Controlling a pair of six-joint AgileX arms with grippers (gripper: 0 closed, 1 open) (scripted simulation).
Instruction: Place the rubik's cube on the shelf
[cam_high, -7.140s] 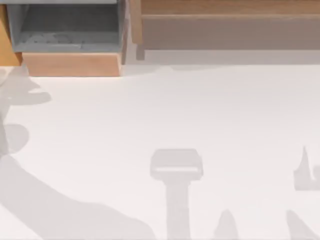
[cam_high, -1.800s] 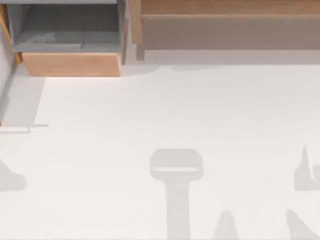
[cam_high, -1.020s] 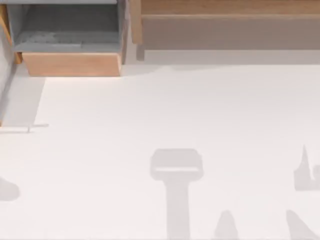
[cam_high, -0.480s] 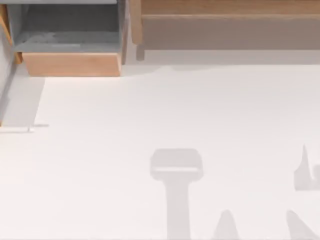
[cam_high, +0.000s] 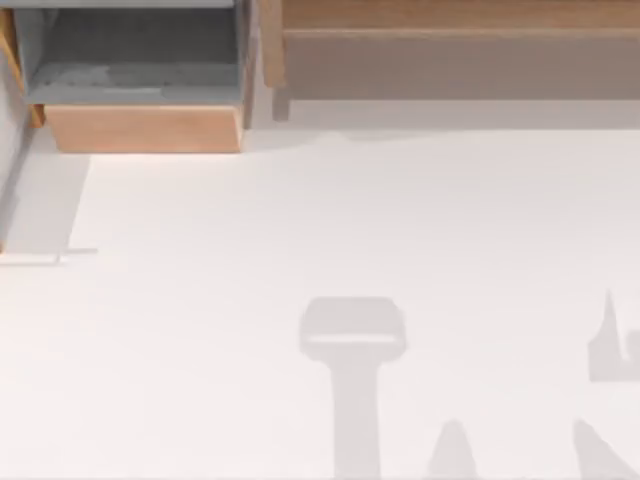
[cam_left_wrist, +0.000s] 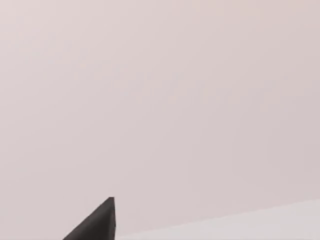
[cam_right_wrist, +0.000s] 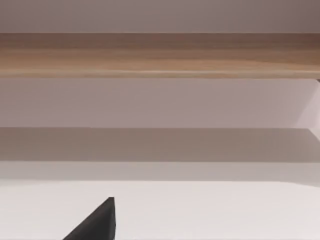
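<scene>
shelf (cam_high: 460, 50) cut off at far edge, wooden box (cam_high: 140, 125) cropped beside it

Wooden box (cam_high: 145, 128) with grey interior at the far left of the white table (cam_high: 300, 220).

Even, bright, soft light on the white table (cam_high: 300, 220); no glare. Pale grey shadows with soft edges lie along its near edge and left side. The shelf (cam_high: 450, 60) casts a dim band at its base. Wooden box (cam_high: 140, 128) interior shaded.
</scene>
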